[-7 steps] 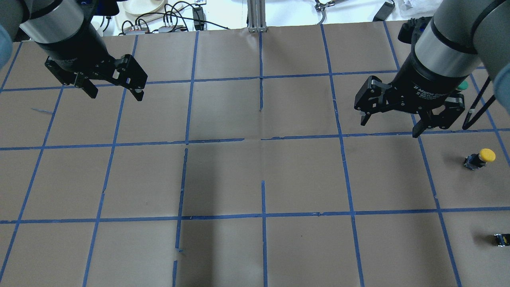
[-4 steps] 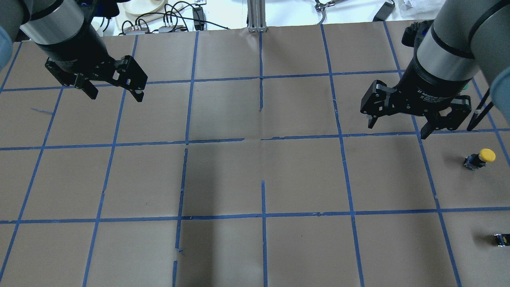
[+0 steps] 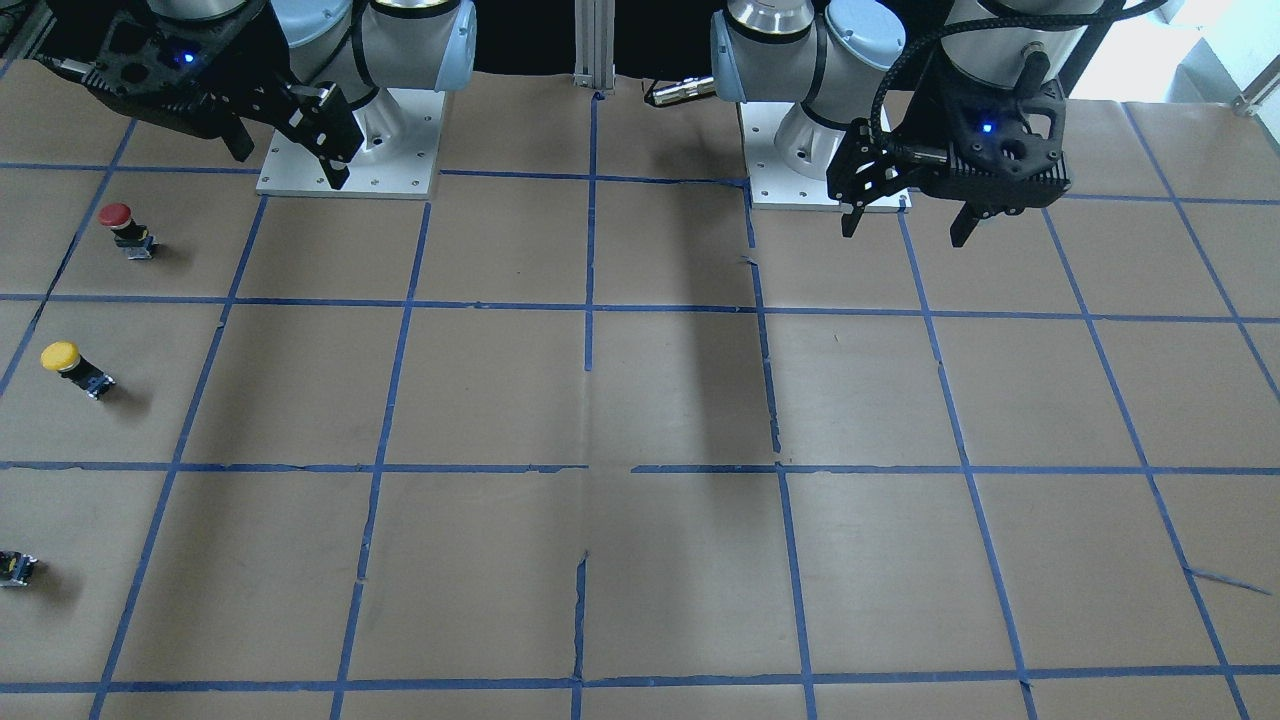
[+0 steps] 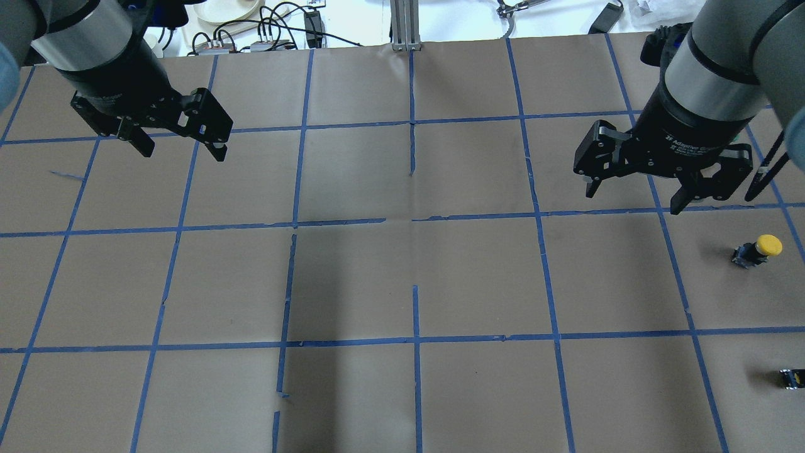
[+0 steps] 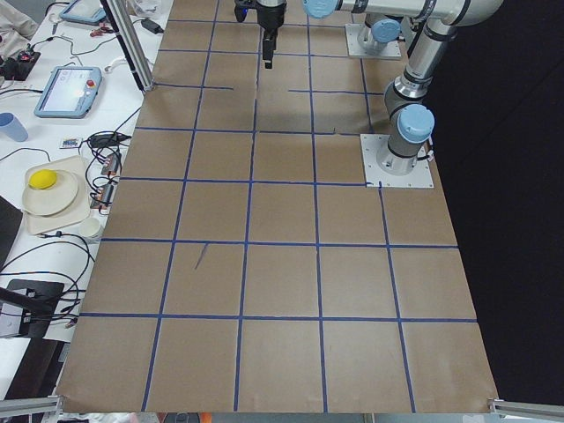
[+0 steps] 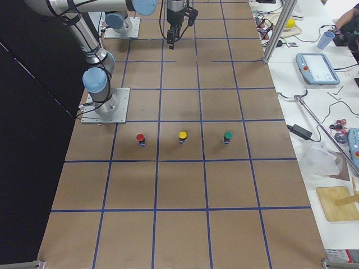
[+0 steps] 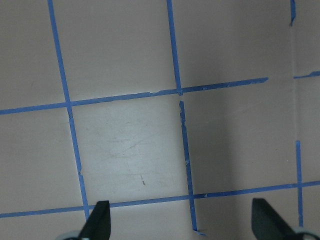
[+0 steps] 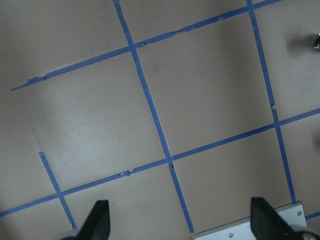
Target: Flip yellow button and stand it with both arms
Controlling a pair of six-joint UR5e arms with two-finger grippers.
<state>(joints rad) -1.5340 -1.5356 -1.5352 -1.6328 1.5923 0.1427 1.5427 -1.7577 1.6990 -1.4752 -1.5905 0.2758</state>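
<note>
The yellow button (image 4: 759, 248) has a yellow cap on a dark body. It sits on the brown paper at the right edge of the overhead view. It also shows at the left edge of the front view (image 3: 72, 367) and in the right side view (image 6: 183, 137), where it looks upright, cap up. My right gripper (image 4: 634, 200) is open and empty. It hangs above the table, left of and beyond the button, well apart from it. In the front view (image 3: 290, 168) it hangs near its base. My left gripper (image 4: 183, 152) is open and empty at the far left, over bare paper (image 7: 181, 222).
A red-capped button (image 3: 125, 226) stands near the right arm's base plate (image 3: 400, 150). A green-capped button (image 6: 227, 136) shows in the right side view. The red-capped button's dark body shows at the right edge of the overhead view, its cap out of view. Blue tape lines grid the paper.
My right gripper has shifted a little to the right, towards the table's right edge, still open. My left gripper and the buttons have not moved.
</note>
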